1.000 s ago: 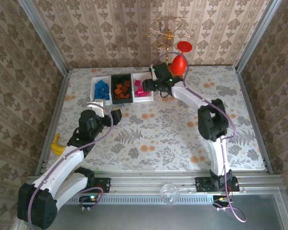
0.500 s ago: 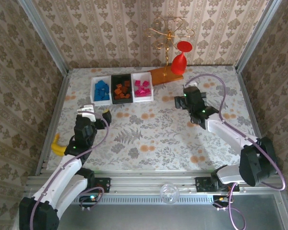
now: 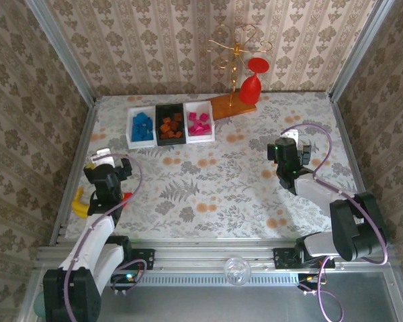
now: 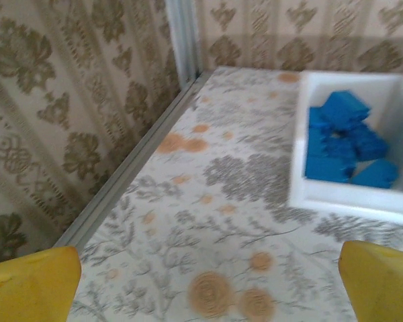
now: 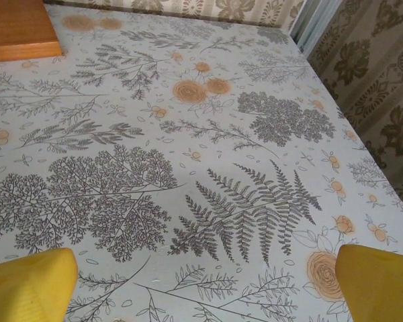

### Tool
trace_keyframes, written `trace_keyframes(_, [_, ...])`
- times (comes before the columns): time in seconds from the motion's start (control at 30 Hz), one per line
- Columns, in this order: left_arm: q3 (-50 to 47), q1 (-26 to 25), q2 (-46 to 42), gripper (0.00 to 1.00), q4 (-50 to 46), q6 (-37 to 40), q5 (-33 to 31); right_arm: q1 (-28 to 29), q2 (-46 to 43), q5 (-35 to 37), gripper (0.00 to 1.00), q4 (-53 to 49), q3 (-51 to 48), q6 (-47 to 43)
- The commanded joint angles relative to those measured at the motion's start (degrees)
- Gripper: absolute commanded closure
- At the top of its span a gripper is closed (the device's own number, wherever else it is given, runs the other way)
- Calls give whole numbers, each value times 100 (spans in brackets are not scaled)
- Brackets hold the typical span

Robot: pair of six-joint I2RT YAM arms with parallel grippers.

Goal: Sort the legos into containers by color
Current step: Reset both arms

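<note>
Three containers stand in a row at the back left. A white bin [image 3: 130, 127] holds blue legos [image 3: 142, 126], a black bin [image 3: 169, 140] holds brown-orange legos [image 3: 170, 125], and a white bin [image 3: 211, 124] holds magenta-pink legos [image 3: 199, 123]. My left gripper [image 3: 111, 161] is open and empty near the left wall, well short of the bins. In the left wrist view the blue legos [image 4: 346, 137] lie in their white bin [image 4: 349, 202] ahead of my left gripper [image 4: 205, 288]. My right gripper [image 3: 289, 145] is open and empty over bare cloth at the right, and the right wrist view shows the gripper [image 5: 205, 288] above the fern print.
A yellow banana toy [image 3: 78, 202] lies by the left rail beside my left arm. A red goblet [image 3: 250, 84] hangs from a gold wire stand [image 3: 238, 41] with a wooden base at the back. That base's corner [image 5: 19, 30] appears in the right wrist view. Papered walls close three sides.
Both arms have drawn back from the bins, the left toward the left wall, the right from the pink bin to the right side. Both grippers opened wide.
</note>
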Motion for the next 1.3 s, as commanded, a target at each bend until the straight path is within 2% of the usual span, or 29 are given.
trace_keyframes(0.0, [-111, 216, 287, 0, 681, 361, 259, -100, 192, -208, 0, 868, -163, -311])
trace_keyframes(0.23, [-199, 354, 1298, 0, 1557, 704, 654, -310, 670, -720, 0, 1106, -92, -384])
trace_keyframes(0.43, [-439, 488, 2089, 0, 2869, 839, 1072, -555, 939, -1411, 0, 1628, -149, -368])
trace_keyframes(0.6, [-363, 566, 2522, 0, 3356, 775, 1384, -701, 726, -1956, 0, 2057, -531, -365])
trace_keyframes(0.73, [-90, 622, 2666, 0, 3008, 815, 1515, -730, 594, -2212, 0, 2533, -861, -432])
trace_keyframes(0.87, [-12, 603, 2670, 0, 2833, 1007, 2002, -730, 465, -2519, 0, 3307, -1375, -554])
trace_keyframes(1.07, [-111, 297, 2598, 0, 2877, 1224, 2386, -764, 815, -2797, 0, 4210, -1712, -619])
trace_keyframes(1.13, [-251, 293, 2714, 0, 3392, 919, 2541, -802, 995, -2800, 0, 4289, -1628, -590])
trace_keyframes(1.17, [-344, 308, 2885, 0, 3812, 818, 2559, -844, 891, -2864, 0, 3894, -1520, -550])
trace_keyframes(1.27, [-462, 279, 3700, 0, 4898, 816, 2567, -897, 924, -2898, 0, 3762, -1413, -493])
